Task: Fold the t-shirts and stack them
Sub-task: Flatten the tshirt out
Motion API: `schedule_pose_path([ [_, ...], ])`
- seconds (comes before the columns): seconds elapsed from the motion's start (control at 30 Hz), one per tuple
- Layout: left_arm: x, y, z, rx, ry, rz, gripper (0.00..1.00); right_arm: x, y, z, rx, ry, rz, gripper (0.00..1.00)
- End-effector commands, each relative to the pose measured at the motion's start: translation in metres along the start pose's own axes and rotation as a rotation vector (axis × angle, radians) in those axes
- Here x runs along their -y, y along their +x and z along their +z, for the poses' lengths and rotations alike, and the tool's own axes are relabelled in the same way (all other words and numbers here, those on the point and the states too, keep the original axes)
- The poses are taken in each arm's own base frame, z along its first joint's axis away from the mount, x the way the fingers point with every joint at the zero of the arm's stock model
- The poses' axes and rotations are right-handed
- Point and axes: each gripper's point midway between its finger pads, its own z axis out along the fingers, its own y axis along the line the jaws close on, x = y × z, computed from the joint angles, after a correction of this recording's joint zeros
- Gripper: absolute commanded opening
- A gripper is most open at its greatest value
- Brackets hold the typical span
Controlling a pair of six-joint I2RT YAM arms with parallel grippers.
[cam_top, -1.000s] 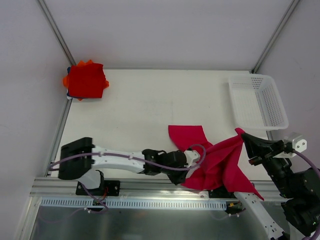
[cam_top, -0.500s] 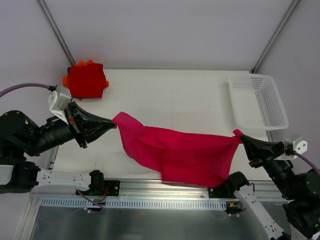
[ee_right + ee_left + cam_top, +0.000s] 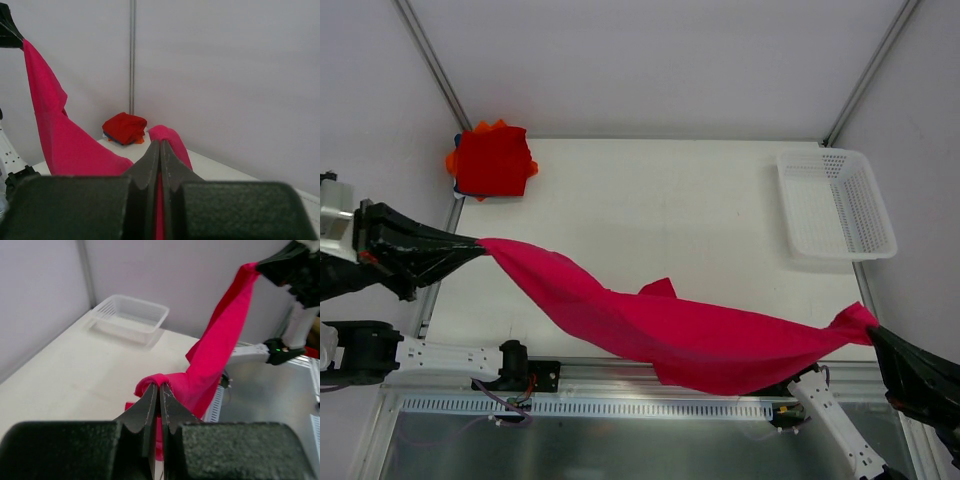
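Left gripper (image 3: pixel 472 244): It is shut tight on 1 end of the pink shirt (image 3: pixel 670 330). It has swung far out to the left, past the side of the table (image 3: pixel 650 200).

Stack of folded shirts (image 3: pixel 493 162): It sits in the far left corner of the table. A red shirt is on top, with orange and a bit of blue peeking out under it. It has not moved.

Pink shirt: A second ago it was a bunched-up lump near the right side. Now it is pulled out long between the 2 grippers, over the near edge of the table. The ends are thin and twisted. The middle is wider and sags, and 1 small flap sticks up. I cannot tell if the low middle touches the table.

Right gripper (image 3: pixel 873 332): It is shut tight on the other end of the pink shirt. It has moved out toward the near right corner.

Basket (image 3: pixel 840 210): It stands at the far right side of the table, well apart from the shirt.

What this means: The shirt is now stretched out, so the lump is gone. But it is not flat yet and it is not folded yet.

My guess for next: The 2 grippers need to lay the shirt down flat on the table. Then it can be folded small and put on the stack.

Watch out: If 1 end slips out, the shirt may drop off the near edge.
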Motion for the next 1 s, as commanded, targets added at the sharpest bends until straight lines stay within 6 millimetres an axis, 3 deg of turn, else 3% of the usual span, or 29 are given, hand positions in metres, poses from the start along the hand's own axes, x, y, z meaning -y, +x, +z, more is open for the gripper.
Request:
schedule_pose_path([
  [0.0, 0.043, -0.034, -0.017, 0.112, 0.271, 0.098, 0.0, -0.014, -0.003, -0.003, 0.006, -0.081, -0.035, 0.01],
  [0.07, 0.062, -0.05, -0.032, 0.171, 0.39, 0.133, 0.0, -0.026, -0.006, -0.007, 0.021, -0.141, -0.036, 0.0],
  [0.1, 0.082, -0.053, -0.044, 0.194, 0.513, 0.15, 0.0, -0.03, -0.009, -0.009, 0.031, -0.164, -0.037, 0.0],
  [0.17, 0.097, -0.062, -0.062, 0.248, 0.613, 0.187, 0.0, -0.045, -0.024, -0.016, 0.074, -0.234, -0.03, 0.01],
  [0.27, 0.119, -0.068, -0.112, 0.36, 0.785, 0.259, 0.0, -0.069, -0.055, -0.03, 0.161, -0.35, -0.025, 0.0],
  [0.3, 0.125, -0.071, -0.114, 0.404, 0.783, 0.304, 0.0, -0.074, -0.064, -0.035, 0.186, -0.38, -0.028, 0.0],
  [0.37, 0.139, -0.062, -0.143, 0.484, 0.838, 0.371, 0.0, -0.09, -0.089, -0.051, 0.27, -0.452, -0.046, 0.0],
  [0.4, 0.146, -0.073, -0.153, 0.577, 0.808, 0.435, 0.0, -0.094, -0.098, -0.057, 0.304, -0.47, -0.054, 0.0],
  [0.43, 0.154, -0.07, -0.178, 0.641, 0.826, 0.486, 0.0, -0.099, -0.114, -0.065, 0.372, -0.493, -0.075, 0.01],
  [0.57, 0.178, -0.078, -0.197, 0.717, 0.756, 0.582, 0.0, -0.116, -0.148, -0.09, 0.502, -0.567, -0.095, 0.0],
  [0.63, 0.188, -0.083, -0.188, 0.694, 0.71, 0.601, 0.0, -0.118, -0.154, -0.094, 0.505, -0.582, -0.072, 0.0],
  [0.67, 0.196, -0.086, -0.197, 0.705, 0.707, 0.615, 0.0, -0.119, -0.157, -0.099, 0.514, -0.582, -0.074, 0.0],
  [0.8, 0.21, -0.096, -0.185, 0.69, 0.639, 0.654, 0.0, -0.112, -0.148, -0.09, 0.483, -0.536, -0.059, 0.0],
  [0.87, 0.201, -0.101, -0.162, 0.657, 0.615, 0.621, 0.0, -0.099, -0.139, -0.082, 0.47, -0.461, -0.079, 0.0],
  [0.93, 0.186, -0.104, -0.141, 0.634, 0.56, 0.582, 0.0, -0.075, -0.12, -0.059, 0.419, -0.343, -0.085, 0.0],
  [0.97, 0.174, -0.1, -0.119, 0.596, 0.534, 0.561, 0.0, -0.067, -0.113, -0.052, 0.402, -0.301, -0.089, 0.0],
])
